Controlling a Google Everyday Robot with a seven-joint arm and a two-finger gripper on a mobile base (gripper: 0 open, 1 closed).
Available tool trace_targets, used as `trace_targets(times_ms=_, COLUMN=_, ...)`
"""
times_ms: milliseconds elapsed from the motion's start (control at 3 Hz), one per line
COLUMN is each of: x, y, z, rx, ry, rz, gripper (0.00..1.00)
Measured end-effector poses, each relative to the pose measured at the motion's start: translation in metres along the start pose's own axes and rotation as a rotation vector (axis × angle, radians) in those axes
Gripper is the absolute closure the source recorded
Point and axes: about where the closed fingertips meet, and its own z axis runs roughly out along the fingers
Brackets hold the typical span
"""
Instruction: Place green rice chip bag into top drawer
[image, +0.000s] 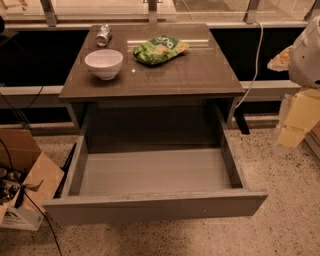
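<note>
the bag lies flat on the table, toward the back edge and a little right of the middle, its green printed face up. to its left and apart from it, a white bowl stands upright. behind the bowl, near the table's back left corner, a silver can appears to lie on its side.

the drawer under the tabletop is pulled far out toward the camera, with its grey bottom and side walls in view and its flat front panel nearest. the bag is on the table, not in the drawer.

the gripper is at the right edge of view, beside the table's right front corner and well apart from the bag. it shows as pale yellowish parts under a white rounded arm. whether the jaws are wide or narrow i cannot tell.

a white cable hangs down behind the table's right side. on the speckled floor at the left, a cardboard box sits just beside the drawer's left corner, with dark cords running over it.
</note>
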Motion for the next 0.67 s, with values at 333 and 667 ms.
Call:
trace_targets(times_ms=333, x=0.000, y=0.000, z=0.000, rx=0.000, ry=0.000, rz=0.000, gripper=0.00)
trace_targets(times_ms=667, x=-0.023, y=-0.020, z=-0.001, rx=0.036, ry=-0.082, rz=0.061, gripper=0.00)
